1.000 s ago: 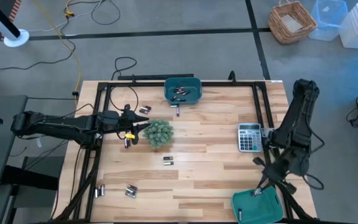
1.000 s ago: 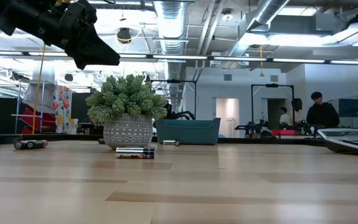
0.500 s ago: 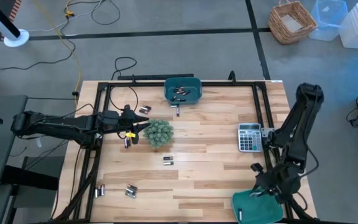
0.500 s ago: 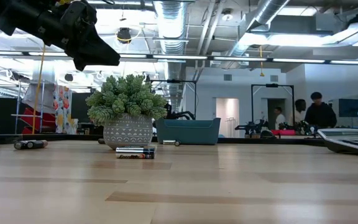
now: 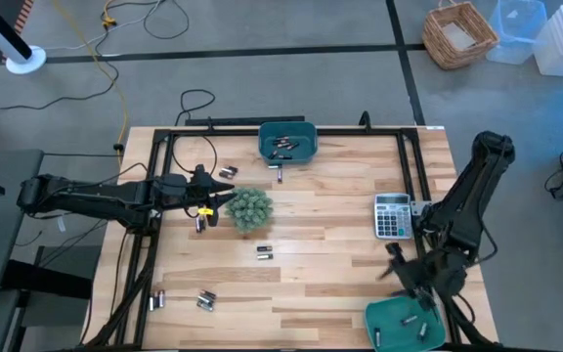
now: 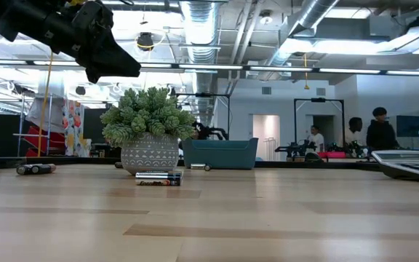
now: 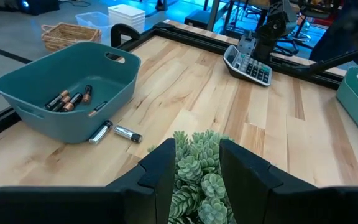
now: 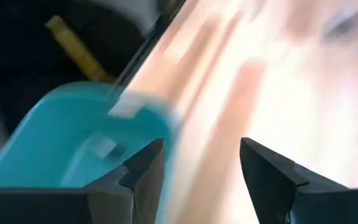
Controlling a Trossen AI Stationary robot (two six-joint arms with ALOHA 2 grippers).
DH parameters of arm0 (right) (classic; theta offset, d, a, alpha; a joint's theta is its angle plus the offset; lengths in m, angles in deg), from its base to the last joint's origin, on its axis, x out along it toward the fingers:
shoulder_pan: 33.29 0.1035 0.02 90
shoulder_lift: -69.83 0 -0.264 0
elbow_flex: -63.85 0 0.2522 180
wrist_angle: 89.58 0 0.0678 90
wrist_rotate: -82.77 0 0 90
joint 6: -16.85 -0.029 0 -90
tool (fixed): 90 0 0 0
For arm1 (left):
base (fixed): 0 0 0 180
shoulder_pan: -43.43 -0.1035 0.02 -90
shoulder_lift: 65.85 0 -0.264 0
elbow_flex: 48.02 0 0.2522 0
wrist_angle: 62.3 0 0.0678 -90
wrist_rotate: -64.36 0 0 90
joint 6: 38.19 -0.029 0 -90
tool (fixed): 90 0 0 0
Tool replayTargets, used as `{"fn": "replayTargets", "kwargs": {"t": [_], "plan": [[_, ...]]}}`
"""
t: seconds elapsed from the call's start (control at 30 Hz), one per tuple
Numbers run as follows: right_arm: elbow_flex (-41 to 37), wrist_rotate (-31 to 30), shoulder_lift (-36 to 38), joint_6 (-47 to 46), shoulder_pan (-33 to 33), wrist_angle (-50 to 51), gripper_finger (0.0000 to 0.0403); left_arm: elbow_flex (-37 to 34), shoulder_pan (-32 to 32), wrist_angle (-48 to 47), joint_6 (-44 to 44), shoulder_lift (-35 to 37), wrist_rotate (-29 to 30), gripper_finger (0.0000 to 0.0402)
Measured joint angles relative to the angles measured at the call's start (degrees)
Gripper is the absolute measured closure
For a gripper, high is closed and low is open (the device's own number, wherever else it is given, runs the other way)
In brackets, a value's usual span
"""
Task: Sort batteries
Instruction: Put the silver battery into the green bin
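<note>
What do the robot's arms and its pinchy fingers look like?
Both arms are dark, almost black, built from chunky jointed segments. The left gripper ends in two flat, blocky black fingers with squared tips. The right gripper has the same kind of dark, angular fingers. From above, a small yellow tag shows near the left arm's wrist.

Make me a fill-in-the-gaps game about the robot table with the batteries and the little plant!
1. The small green potted plant stands in front of the ____ gripper.
2. The grey calculator lies near the ____ arm.
3. The right gripper, with nothing between its fingers, is beside a ____ plastic bin.

Missing words: left; right; teal
</note>
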Motion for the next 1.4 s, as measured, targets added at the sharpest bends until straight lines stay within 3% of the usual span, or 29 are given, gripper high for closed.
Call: {"fn": "replayTargets", "kwargs": {"t": [0.1,0.2,0.37,0.57,0.7,0.83,1.07,1.23,1.4], "plan": [[1.83,-7.28,0.85,7.75,-6.17,-1.27,0.0187,0.0,0.0,0.11,0.33,0.0,0.42,0.0283],[2.26,-10.2,0.92,15.72,-13.94,-6.12,0.0188,0.0,0.05,0.11,0.44,0.0,0.45,0.0283],[2.26,-10.2,-1.97,24.72,-27.47,-20.55,0.0188,0.0,0.11,0.11,-0.27,0.0,-0.16,0.0283],[2.26,-9.89,-8.86,29.98,-38.86,-34.75,0.0188,0.0,0.15,0.02,-2.47,0.0,-3.54,0.0281],[2.26,-4.33,-13.21,31.77,-44.58,-40.37,0.0189,0.0,0.08,-0.28,-3.84,0.0,-0.71,0.0267],[2.79,2.35,-16.98,31.68,-49.54,-45.65,0.0189,0.18,-0.95,-2.74,-0.79,0.0,5.53,0.0248],[9.12,2.61,-23.96,33.79,-55.77,-46.41,0.0189,0.68,-5.22,-8.68,7.05,-0.02,16.67,0.0241],[12.75,2.76,-28.9,34.7,-58.19,-46.41,0.0189,0.68,-9.55,-9.54,8.14,-0.02,16.28,0.0241],[13.99,7.71,-32.12,37.45,-58.15,-43.35,0.0189,0.7,-11.35,-12.27,6.13,-0.02,8.39,0.0241]]}}
